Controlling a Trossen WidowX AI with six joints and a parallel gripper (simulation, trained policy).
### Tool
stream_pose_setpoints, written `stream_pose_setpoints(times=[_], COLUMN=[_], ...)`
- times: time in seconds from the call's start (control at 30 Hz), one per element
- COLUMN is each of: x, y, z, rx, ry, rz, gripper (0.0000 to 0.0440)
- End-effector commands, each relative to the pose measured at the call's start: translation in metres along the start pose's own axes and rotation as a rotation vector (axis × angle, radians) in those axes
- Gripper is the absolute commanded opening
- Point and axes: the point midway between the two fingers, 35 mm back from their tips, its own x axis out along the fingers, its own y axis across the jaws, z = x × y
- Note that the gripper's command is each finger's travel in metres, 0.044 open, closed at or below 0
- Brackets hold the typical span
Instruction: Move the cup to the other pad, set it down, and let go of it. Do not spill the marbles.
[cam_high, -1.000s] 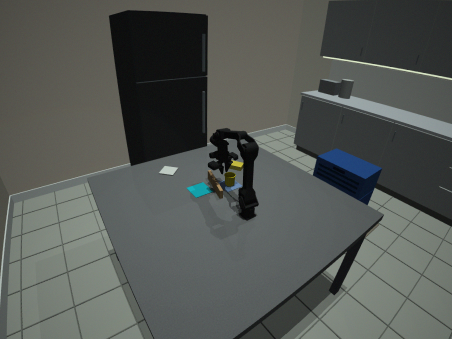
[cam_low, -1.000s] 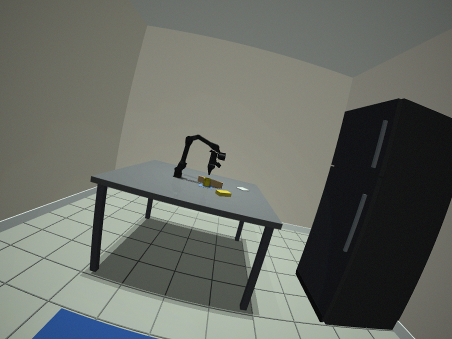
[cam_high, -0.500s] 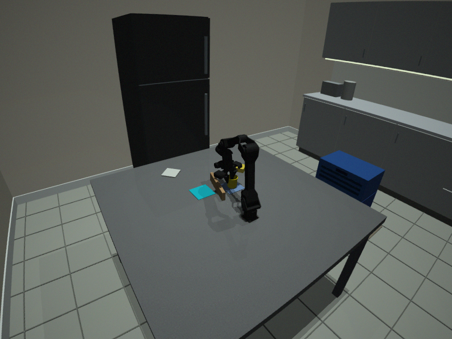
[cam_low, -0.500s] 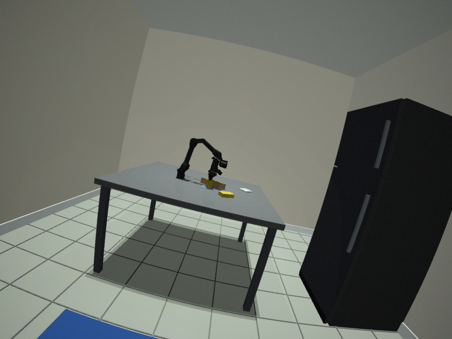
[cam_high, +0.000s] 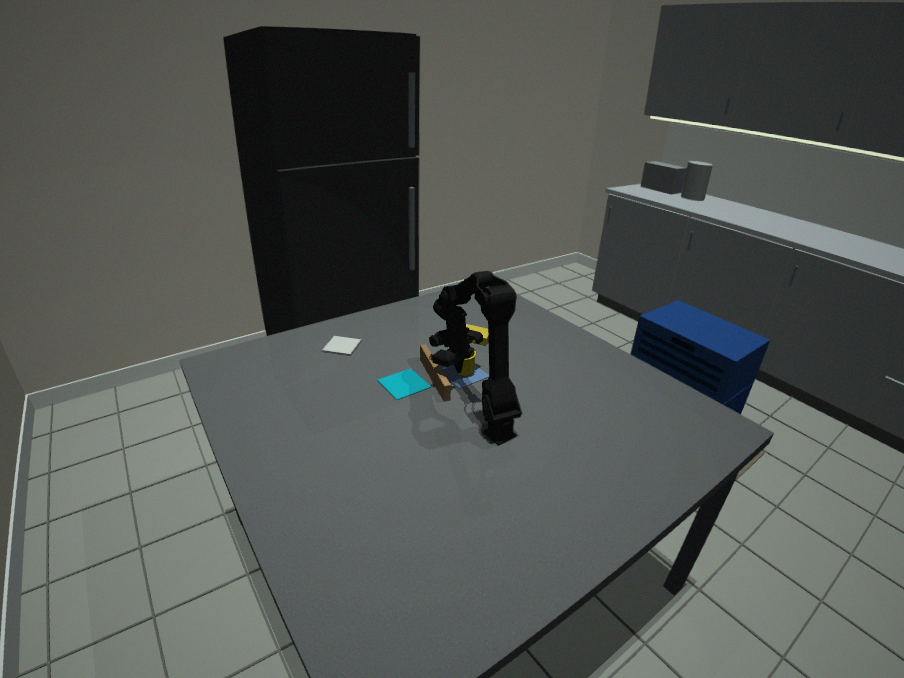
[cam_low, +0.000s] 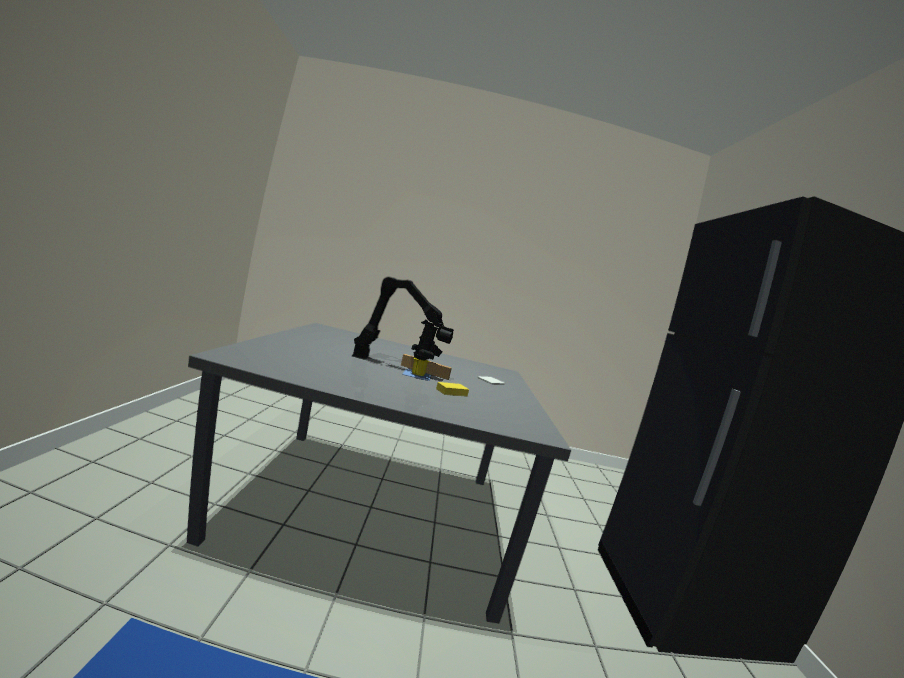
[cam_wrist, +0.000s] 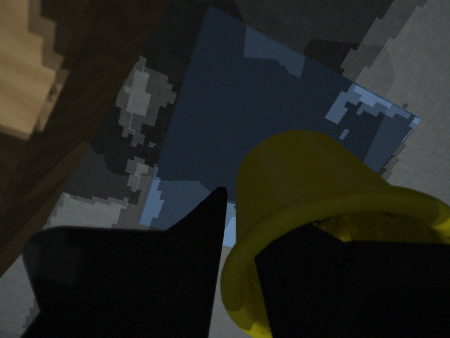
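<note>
The yellow cup (cam_high: 468, 363) (cam_low: 419, 367) (cam_wrist: 295, 175) stands upright on the blue pad (cam_high: 476, 378) (cam_wrist: 215, 100). My gripper (cam_high: 460, 370) (cam_low: 421, 356) (cam_wrist: 236, 196) points down at the cup's rim and is closed to a narrow gap, with one finger inside the cup and the other outside, the wall between them. In the wrist view only a sliver shows between the outer finger and the rim. The inner fingertip and the marbles are hidden. The cyan pad (cam_high: 403, 383) lies bare on the other side of the wooden bar.
The wooden bar (cam_high: 435, 372) (cam_low: 440, 370) (cam_wrist: 20, 75) stands between the two pads, close beside the gripper. A yellow block (cam_high: 482, 332) (cam_low: 452, 389) lies beyond the cup. A white square (cam_high: 342, 345) (cam_low: 491, 380) lies farther off on the grey table (cam_high: 438, 525) (cam_low: 292, 357).
</note>
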Motion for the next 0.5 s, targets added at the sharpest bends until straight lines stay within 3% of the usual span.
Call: stream_pose_setpoints(times=[0.0, 0.47], x=[-0.007, -0.040], y=[-0.002, -0.002], z=[0.003, 0.021], rx=[-0.028, -0.080], ry=[-0.018, -0.070], rz=[0.000, -0.005], gripper=[0.0000, 0.0004])
